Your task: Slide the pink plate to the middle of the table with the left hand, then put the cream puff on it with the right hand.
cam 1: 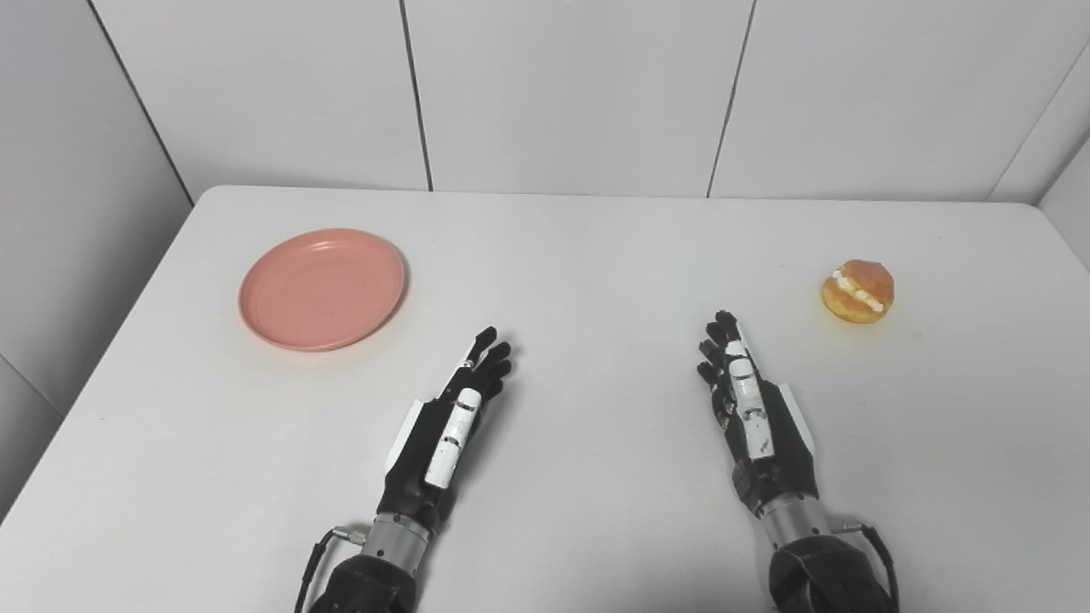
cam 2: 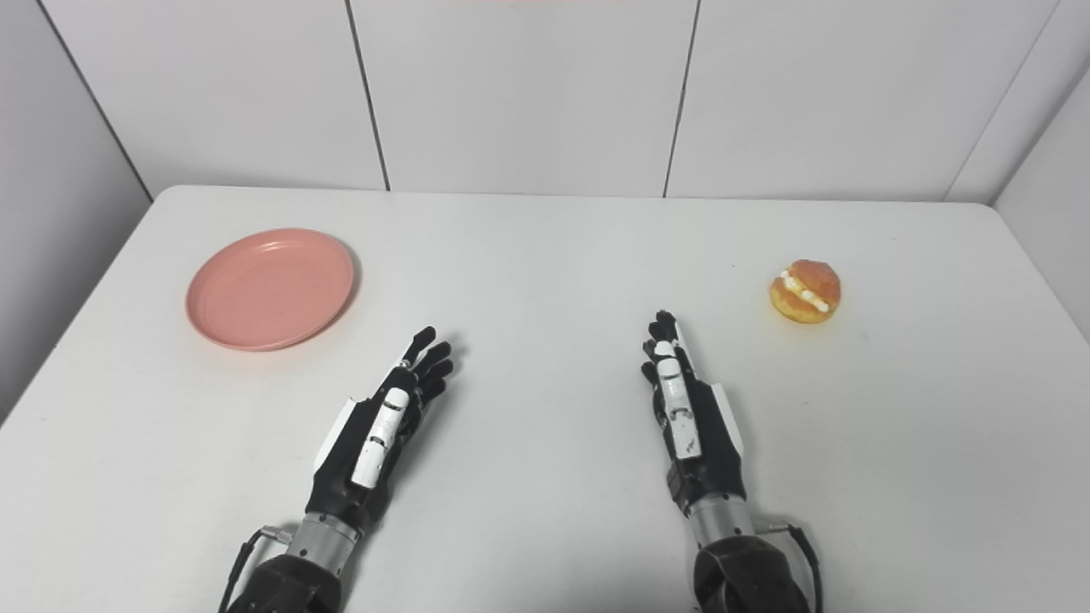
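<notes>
A round pink plate [cam 1: 322, 288] lies flat on the left part of the white table [cam 1: 596, 255], with nothing on it. A golden cream puff [cam 1: 857, 290] with a white filling stripe sits on the right part. My left hand [cam 1: 456, 417] rests low near the front centre-left, fingers stretched and apart, open, well to the right of and nearer than the plate. My right hand [cam 1: 749, 409] lies near the front centre-right, also open, its fingertips short of the puff and to its left. Neither hand touches anything.
Grey panel walls [cam 1: 562, 85] stand close behind the table's far edge and along both sides. The table's left edge runs diagonally just beyond the plate.
</notes>
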You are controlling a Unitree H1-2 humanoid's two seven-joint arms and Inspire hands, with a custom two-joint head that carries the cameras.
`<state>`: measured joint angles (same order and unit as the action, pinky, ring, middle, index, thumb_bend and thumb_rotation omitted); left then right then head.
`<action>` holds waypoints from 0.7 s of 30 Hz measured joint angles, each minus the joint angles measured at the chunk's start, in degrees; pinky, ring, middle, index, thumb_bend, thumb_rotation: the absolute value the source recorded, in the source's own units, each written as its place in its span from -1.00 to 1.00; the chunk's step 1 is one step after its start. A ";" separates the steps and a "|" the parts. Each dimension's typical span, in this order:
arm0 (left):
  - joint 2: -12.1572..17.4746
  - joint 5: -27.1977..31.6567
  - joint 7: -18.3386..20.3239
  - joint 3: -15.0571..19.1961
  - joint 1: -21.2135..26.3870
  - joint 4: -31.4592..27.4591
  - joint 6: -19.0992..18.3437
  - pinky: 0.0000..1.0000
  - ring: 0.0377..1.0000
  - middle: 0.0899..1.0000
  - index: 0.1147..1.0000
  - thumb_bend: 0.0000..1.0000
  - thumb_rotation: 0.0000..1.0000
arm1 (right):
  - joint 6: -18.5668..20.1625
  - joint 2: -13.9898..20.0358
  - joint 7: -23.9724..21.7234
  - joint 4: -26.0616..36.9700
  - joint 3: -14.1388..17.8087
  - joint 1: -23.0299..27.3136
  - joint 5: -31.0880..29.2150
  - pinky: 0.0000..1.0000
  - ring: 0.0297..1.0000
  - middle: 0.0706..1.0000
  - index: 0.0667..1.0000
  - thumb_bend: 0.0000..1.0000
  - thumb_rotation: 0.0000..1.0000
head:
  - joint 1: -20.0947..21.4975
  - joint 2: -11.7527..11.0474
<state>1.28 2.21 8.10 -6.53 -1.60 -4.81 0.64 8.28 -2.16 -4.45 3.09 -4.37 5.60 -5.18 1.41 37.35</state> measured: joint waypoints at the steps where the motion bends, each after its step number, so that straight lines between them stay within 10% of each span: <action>1: -0.01 0.00 0.00 0.00 0.00 0.00 0.00 1.00 1.00 1.00 1.00 -0.18 1.00 | -0.01 0.00 0.00 0.00 0.00 0.00 0.00 1.00 1.00 1.00 1.00 -0.42 1.00 | 0.00 0.00; 21: -0.29 0.08 -0.05 0.19 0.00 0.01 -0.17 1.00 1.00 1.00 1.00 -0.17 1.00 | -0.08 0.06 -0.03 -0.01 -0.01 -0.05 0.11 1.00 1.00 1.00 1.00 -0.47 1.00 | -0.35 -0.09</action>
<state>1.00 2.28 8.04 -6.33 -1.59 -4.80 0.47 8.21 -2.09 -4.48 3.08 -4.38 5.55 -5.07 1.05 37.27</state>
